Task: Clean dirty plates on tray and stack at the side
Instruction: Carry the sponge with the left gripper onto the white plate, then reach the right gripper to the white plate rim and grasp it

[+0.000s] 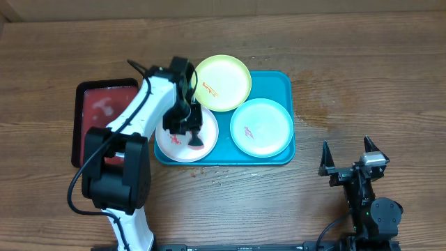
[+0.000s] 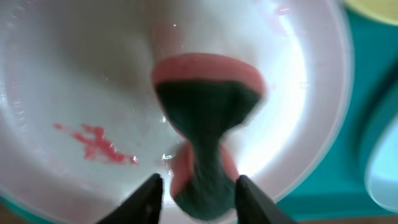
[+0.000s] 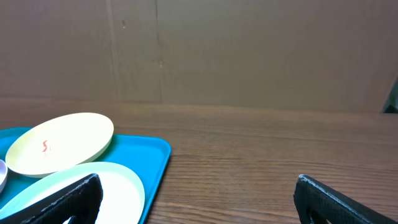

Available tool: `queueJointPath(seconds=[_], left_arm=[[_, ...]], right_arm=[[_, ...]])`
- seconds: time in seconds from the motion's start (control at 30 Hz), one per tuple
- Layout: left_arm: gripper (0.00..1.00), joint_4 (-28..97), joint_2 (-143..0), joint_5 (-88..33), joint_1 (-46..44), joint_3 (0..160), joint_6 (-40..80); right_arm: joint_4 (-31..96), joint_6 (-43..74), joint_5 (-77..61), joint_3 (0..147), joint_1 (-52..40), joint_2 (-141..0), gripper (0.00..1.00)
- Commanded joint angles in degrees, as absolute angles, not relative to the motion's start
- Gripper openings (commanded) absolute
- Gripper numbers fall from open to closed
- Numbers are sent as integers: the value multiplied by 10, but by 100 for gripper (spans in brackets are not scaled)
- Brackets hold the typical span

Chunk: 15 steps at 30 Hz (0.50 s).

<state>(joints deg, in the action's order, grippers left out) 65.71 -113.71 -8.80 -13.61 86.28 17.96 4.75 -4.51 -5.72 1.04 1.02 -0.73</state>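
The turquoise tray [image 1: 280, 82] holds three plates. The white plate [image 1: 172, 148] is at its front left, with a red smear [image 2: 96, 143]. The yellow-green plate [image 1: 223, 82] is at the back, tilted on the others. The pale mint plate [image 1: 261, 127] is at the right. My left gripper [image 1: 189, 131] is opening around a pink and green sponge [image 2: 208, 118] on the white plate [image 2: 74, 68]. My right gripper [image 1: 346, 157] is open and empty, right of the tray. Its view shows the tray [image 3: 152, 155], the yellow-green plate [image 3: 62, 143] and the mint plate [image 3: 118, 193].
A smaller dark red tray with a black rim [image 1: 78, 125] lies left of the turquoise tray, partly under my left arm. A cardboard wall [image 3: 249, 50] stands behind the wooden table [image 1: 362, 84].
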Motion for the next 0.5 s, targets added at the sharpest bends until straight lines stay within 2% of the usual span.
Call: queueJointPath(seconds=[0.0,0.1,0.23,0.33,0.37,0.4,0.43,0.47], left_arm=[[47,693,-1135,-85,-131,955,140],[51,745,-1135,-84,-126,1034,139],[40,794,-1134,-84,-107,1133,173],[43,799,-1134,-84,-90,1184,209],[51,799,-1134,-84,-85,1193,208],[67,799,-1134,-84,-79,1197,208],[94,799,-1134,-84,-73,1198,208],[100,801,-1134,-83,-66,1198,206]], right_arm=[[44,-43,-54,5,7,-2,100],[44,-43,-54,5,7,-2,100],[44,-43,-54,5,7,-2,100],[44,-43,-54,5,7,-2,100],[44,-43,-54,5,7,-2,100],[44,-43,-54,5,7,-2,100],[44,-43,-53,5,7,-2,100],[44,-44,-49,5,7,-2,100]])
